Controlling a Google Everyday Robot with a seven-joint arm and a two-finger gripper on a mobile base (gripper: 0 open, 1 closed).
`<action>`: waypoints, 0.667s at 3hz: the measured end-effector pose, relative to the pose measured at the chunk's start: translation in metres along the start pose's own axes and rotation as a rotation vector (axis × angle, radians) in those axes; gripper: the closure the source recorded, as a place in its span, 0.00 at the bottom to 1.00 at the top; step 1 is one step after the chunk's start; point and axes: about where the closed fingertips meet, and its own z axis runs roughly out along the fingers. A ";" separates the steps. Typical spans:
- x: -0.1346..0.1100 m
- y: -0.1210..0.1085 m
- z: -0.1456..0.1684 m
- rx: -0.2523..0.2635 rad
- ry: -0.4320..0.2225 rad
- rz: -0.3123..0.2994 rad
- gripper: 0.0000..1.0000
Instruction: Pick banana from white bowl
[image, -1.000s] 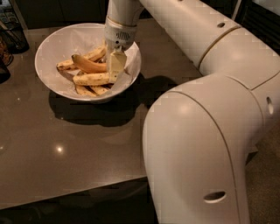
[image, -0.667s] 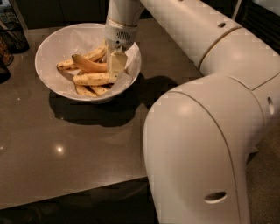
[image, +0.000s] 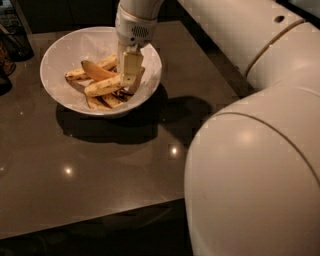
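The white bowl (image: 60, 55) stands on the dark table at the back left and holds several bananas. The thick pale-yellow banana (image: 102, 87) lies across the top of the pile, its right end tilted up between my fingers. My gripper (image: 130, 75) reaches down into the right side of the bowl and is shut on that end. A darker golden curved banana (image: 96, 70) and a thinner pale one (image: 77, 75) lie just behind it. More bananas (image: 102, 102) lie underneath.
My white arm (image: 250, 150) fills the right side and hides that part of the table. Dark objects (image: 7, 50) stand at the far left edge. The table's front edge (image: 100, 220) runs along the bottom.
The gripper has risen a little over the same spot in the bowl. The right end of the thick banana has risen slightly with the fingers.
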 end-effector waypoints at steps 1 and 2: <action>-0.007 0.006 -0.013 0.027 -0.015 -0.024 1.00; -0.010 0.016 -0.022 0.060 -0.067 -0.064 1.00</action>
